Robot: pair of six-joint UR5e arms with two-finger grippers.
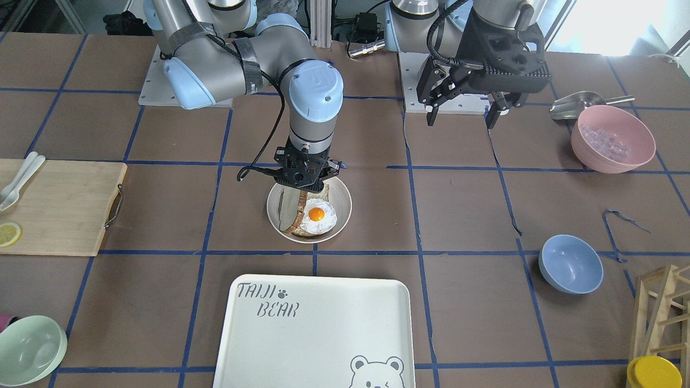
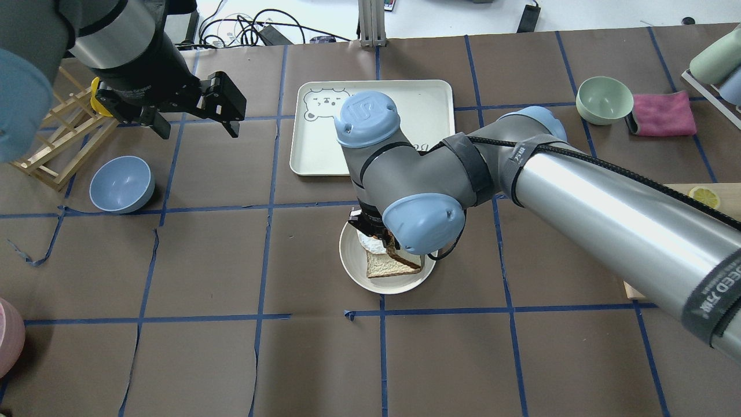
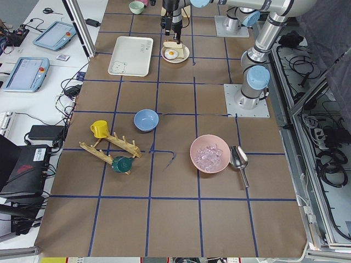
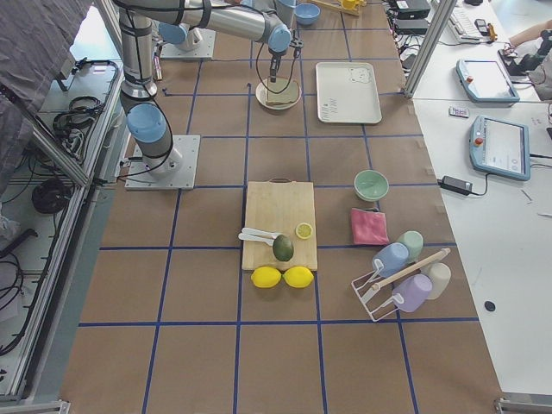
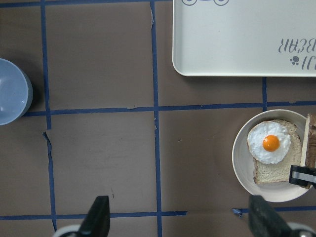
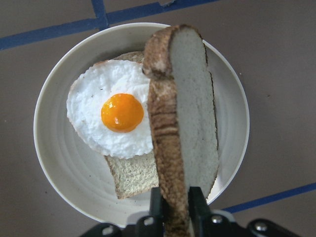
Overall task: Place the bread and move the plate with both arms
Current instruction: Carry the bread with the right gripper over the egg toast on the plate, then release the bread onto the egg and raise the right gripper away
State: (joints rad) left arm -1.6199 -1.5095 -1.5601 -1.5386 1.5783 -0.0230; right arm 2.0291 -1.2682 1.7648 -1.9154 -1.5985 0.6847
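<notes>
Left gripper [image 1: 462,114] hovers high, well apart from the plate [image 6: 59,182], jaws spread wide. Right gripper [image 6: 174,206] hangs over the plate, clamped on the bread [image 6: 192,108], which stands on edge beside the fried egg [image 6: 118,113].

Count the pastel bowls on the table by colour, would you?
Pink bowl: 1
Blue bowl: 1
Green bowl: 1
Total: 3
</notes>
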